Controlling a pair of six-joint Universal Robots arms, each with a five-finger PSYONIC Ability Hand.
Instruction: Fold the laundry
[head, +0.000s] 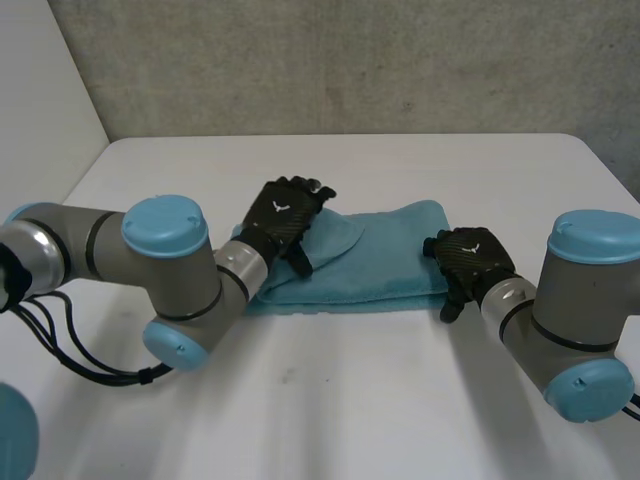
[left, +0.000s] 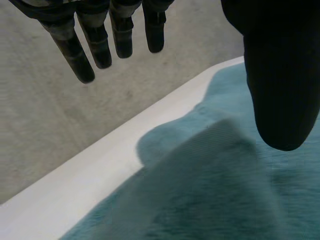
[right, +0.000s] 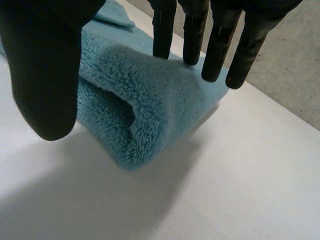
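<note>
- Towel (head: 385, 262), teal and fluffy, lies mid-counter (head: 350, 400) between your two hands, its long axis running side to side, one short end toward each arm.
- At its left end, your left hand (head: 283, 220) hovers over a rounded flap that lies turned onto the top layer. The fingers (left: 95, 47) are straight and spread, the thumb is apart from them, and they hold nothing.
- Through the middle it is already a narrow, layered band, so I judge the lengthwise folding done.
- At its right end, your right hand (head: 470, 262) reaches over the doubled edge. The fingers (right: 215, 50) are straight above the pile, the thumb is off to one side, and nothing is clamped.
- What is left, as I judge it: flatten that flap, then bring one short end over the other.
</note>
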